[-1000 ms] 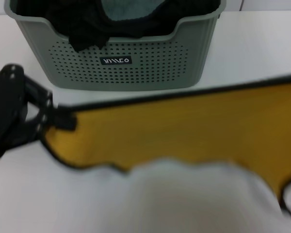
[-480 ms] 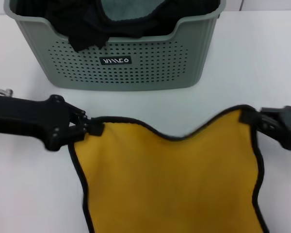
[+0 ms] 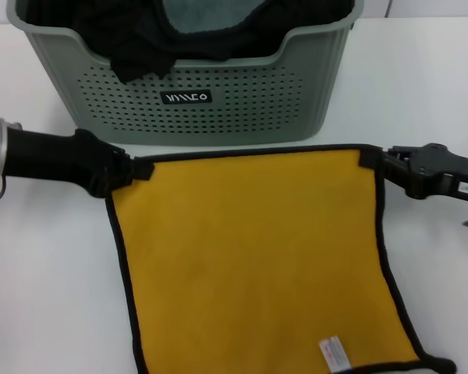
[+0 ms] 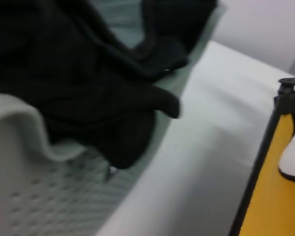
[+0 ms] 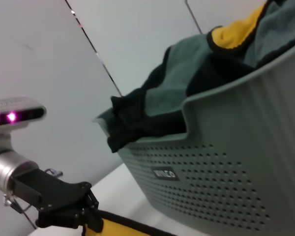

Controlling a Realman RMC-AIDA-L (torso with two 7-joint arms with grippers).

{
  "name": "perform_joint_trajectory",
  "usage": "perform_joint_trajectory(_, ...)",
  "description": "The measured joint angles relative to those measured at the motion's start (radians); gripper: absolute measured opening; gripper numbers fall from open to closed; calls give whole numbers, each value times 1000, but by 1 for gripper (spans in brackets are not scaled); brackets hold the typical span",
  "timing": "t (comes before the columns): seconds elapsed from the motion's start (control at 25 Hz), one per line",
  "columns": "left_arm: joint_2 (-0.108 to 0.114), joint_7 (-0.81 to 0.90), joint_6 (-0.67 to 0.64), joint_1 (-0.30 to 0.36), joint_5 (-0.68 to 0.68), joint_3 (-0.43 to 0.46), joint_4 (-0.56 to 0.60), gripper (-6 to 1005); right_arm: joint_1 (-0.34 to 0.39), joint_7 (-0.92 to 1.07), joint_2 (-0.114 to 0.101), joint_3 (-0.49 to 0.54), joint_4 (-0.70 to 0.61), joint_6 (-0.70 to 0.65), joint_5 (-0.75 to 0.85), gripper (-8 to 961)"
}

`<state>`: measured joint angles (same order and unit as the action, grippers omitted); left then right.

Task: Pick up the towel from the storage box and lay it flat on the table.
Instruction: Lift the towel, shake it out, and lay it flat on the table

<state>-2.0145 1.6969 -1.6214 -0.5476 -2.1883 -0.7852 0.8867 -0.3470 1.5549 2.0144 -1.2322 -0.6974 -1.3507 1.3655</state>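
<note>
The towel lies spread on the white table, yellow face up, with a black piped edge and a white label near its front right corner. Its far edge runs straight just in front of the sage-green storage box. My left gripper is shut on the towel's far left corner. My right gripper is shut on the far right corner. The right wrist view shows the left gripper on the towel's edge. The left wrist view shows the towel and the right gripper.
The storage box still holds black fabric draped over its dipped rim, a grey-teal cloth, and a yellow-and-teal cloth at the back. The black fabric shows close in the left wrist view. White table extends on both sides.
The towel went from hanging stretched and blurred to lying on the table. Both grippers moved down and apart, and the sagging far edge pulled straight near the box.
</note>
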Motion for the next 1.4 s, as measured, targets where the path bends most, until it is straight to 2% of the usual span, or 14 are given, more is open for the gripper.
perform_joint_trajectory(0.08,-4,4,35,-15,-26,-1,-12,62,-34,-20,5,-3,39,35,2,8)
perform_joint_trajectory(0.24,-14,7,107,-52,-88,-2,-52,66,-56,-31,8,-11,60,69,2,8)
perform_joint_trajectory(0.48,-15,3,171,-89,-124,-2,-88,73,-77,-47,10,-18,75,112,-2,8)
perform_joint_trajectory(1.24,-18,-3,187,-107,-118,-2,-82,93,-83,-60,12,-19,76,130,-9,12)
perform_joint_trajectory(1.4,-19,9,187,-107,-118,-3,-85,97,-99,-21,8,-42,77,145,-3,24)
